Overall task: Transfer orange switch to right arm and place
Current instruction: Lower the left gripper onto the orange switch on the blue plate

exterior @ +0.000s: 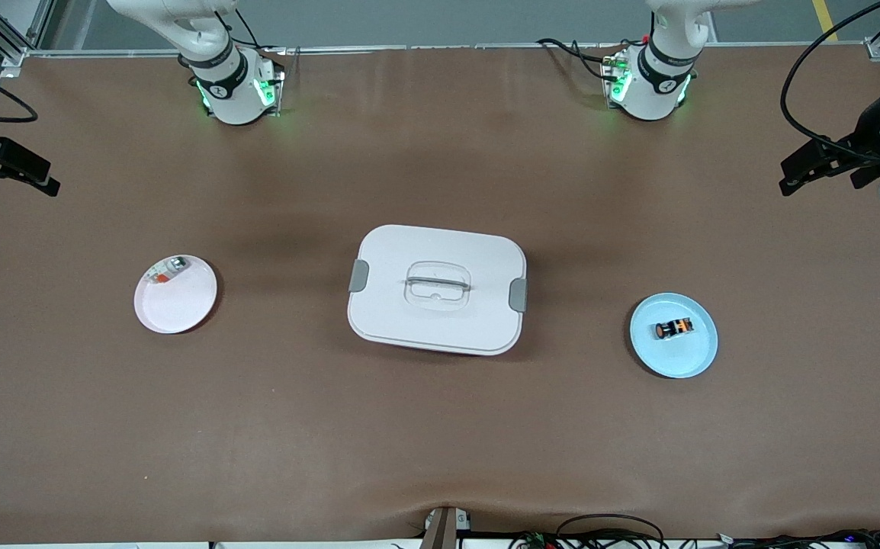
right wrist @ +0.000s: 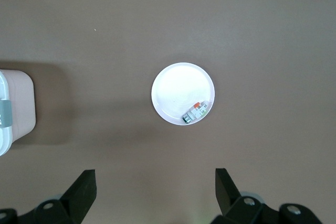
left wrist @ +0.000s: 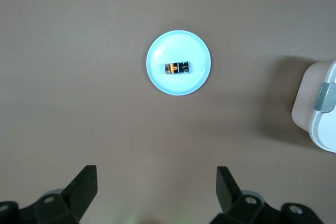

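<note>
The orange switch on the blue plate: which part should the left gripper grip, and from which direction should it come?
Probably from straight above. The orange switch lies flat on its side in the blue plate, so the open left gripper should close across the short width of its black body, at mid-length, clear of the plate's rim.

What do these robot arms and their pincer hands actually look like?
Both arms are glossy white with black joint bands, green lights glowing at their bases and black cables trailing off. The left gripper and right gripper look identical: two matte black, wedge-shaped fingers each.
</note>
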